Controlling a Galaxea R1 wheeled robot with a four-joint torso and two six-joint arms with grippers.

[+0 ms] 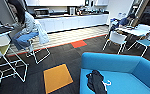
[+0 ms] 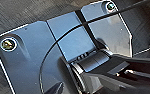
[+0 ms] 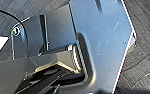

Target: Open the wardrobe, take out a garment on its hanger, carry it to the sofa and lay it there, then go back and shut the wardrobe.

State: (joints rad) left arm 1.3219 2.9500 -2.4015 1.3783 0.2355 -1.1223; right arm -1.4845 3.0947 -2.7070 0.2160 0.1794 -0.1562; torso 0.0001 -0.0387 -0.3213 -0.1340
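Tool state on both arms: cannot tell. One garment [image 1: 96, 81] (crumpled), one hanger [image 1: 106, 84], on one sofa [image 1: 138, 68].

The sofa [image 1: 121, 72] blocks the near right, the black garment [image 1: 96, 81] on its seat. Dark carpet lies open left of it. A white chair [image 1: 6, 62] and seated person [image 1: 24, 27] crowd the left; a table [image 1: 133, 31] stands far right.

Dark glossy wrist plate [image 2: 41, 62], white-edged, brass-coloured corner screws [image 2: 8, 44] (round), thin black cable [image 2: 56, 42], black jointed bar [image 3: 41, 75].
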